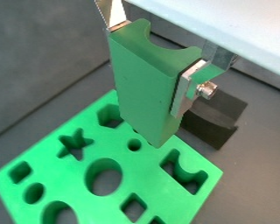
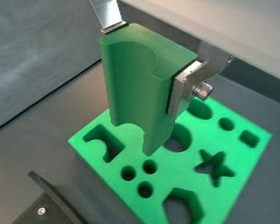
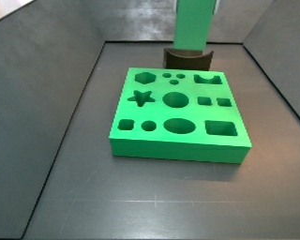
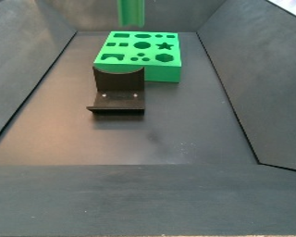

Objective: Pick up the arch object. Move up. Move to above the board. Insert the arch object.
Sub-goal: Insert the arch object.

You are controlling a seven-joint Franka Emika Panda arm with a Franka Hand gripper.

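The gripper (image 1: 152, 57) is shut on the arch object (image 1: 143, 96), a tall bright-green block with its curved notch running down one side, also seen in the other wrist view (image 2: 136, 96). A silver finger (image 1: 189, 83) presses each side. The block hangs upright, clear above the board (image 1: 55, 179), a flat green slab with many cut-outs. In both side views the block (image 3: 193, 23) (image 4: 132, 11) reaches down from the upper edge over the board's (image 3: 159, 142) (image 4: 166, 72) fixture side. The gripper itself is out of both side views but for its fingertips in one. The arch cut-out (image 1: 184, 171) (image 2: 101, 140) is open.
The dark fixture (image 4: 117, 93) stands on the floor against one edge of the board, also seen in a side view (image 3: 187, 58) and both wrist views (image 1: 219, 118) (image 2: 49, 206). Grey sloped walls surround the dark floor.
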